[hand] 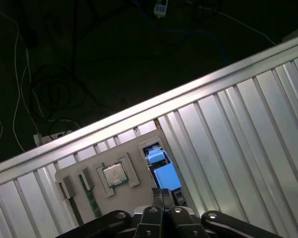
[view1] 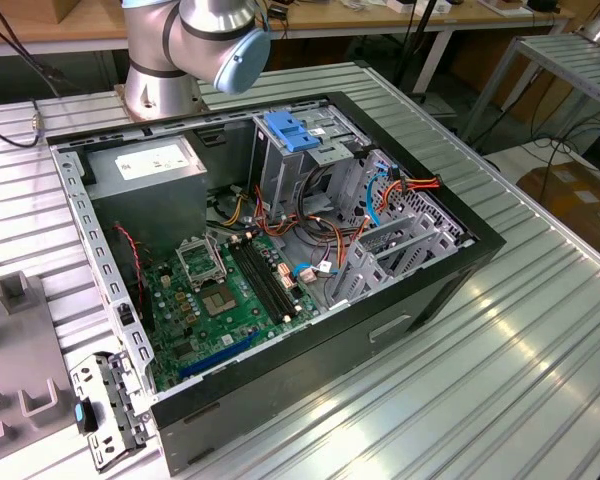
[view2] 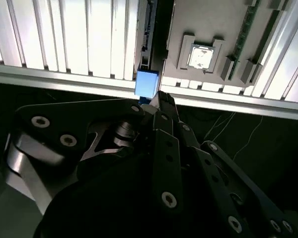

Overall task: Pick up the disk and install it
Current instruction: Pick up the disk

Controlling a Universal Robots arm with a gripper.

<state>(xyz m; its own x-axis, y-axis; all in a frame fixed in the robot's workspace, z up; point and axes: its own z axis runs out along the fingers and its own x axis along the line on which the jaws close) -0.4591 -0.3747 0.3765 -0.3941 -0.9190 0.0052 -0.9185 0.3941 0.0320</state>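
**Blue-ended metal disk (view2: 147, 83) (hand: 165, 176) pictured just off tip of black linked gripper (view2: 159, 99) (hand: 165, 194)**

The jaws are clenched shut on nothing in either wrist view. Just beyond the gripper's tip, the disk is seen by its bright blue plastic end. It is lined up with a dark, narrow slot at the edge of a grey moulded tray (view2: 203, 20) (hand: 89, 166). The disk is seated in that slot.

Beside the slot, a square silver processor chip (view2: 201, 55) (hand: 114, 174) is held in its own recess. A thin green memory stick (view2: 244, 32) (hand: 92, 198) is set on edge past it.

The tray is laid on a ribbed aluminium table (view2: 64, 34) (hand: 238, 124) (view1: 500, 380), near the rim, with dark floor seen beyond.

In the exterior view, an open black computer case (view1: 380, 330) is shown on the same table. A green motherboard (view1: 220, 300) is seen on its floor. A grey power-supply box (view1: 145, 165) is seen at the end nearest the arm's silver base (view1: 160, 85), and a blue plastic latch (view1: 295, 135) atop a metal cage.
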